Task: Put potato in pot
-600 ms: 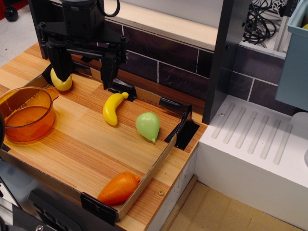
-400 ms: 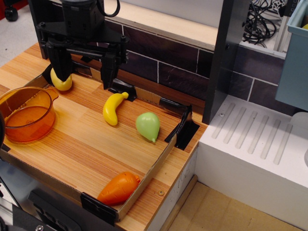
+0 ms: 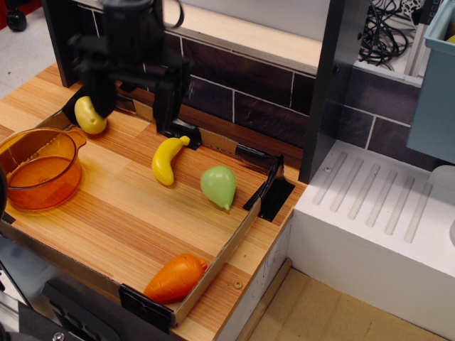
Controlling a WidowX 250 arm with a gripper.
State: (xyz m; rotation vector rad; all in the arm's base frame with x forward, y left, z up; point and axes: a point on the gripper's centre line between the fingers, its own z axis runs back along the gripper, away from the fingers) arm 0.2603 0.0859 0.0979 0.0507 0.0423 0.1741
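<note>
A: Only one view to log, the observation image. Your end effector (image 3: 135, 99) hangs over the back-left corner of the tabletop (image 3: 135, 213), jaws spread wide, nothing held. It looks motion-blurred, so exact height is hard to call.

B: And the potato?

A: The potato (image 3: 88, 116) sits on the tabletop in that corner, just beside or under the left finger (image 3: 102, 96); contact I can't confirm. The second finger stands well to its right.

B: The pot?

A: The orange pot (image 3: 37, 170) is near the potato, toward the front-left, with nothing in it. Banana (image 3: 168, 159), pear (image 3: 218, 186) and carrot (image 3: 175, 278) lie apart, untouched.

B: Progress?

A: Early, by my reading. You have no grasp yet; centring, closing, lifting, carrying and releasing all remain.
</note>
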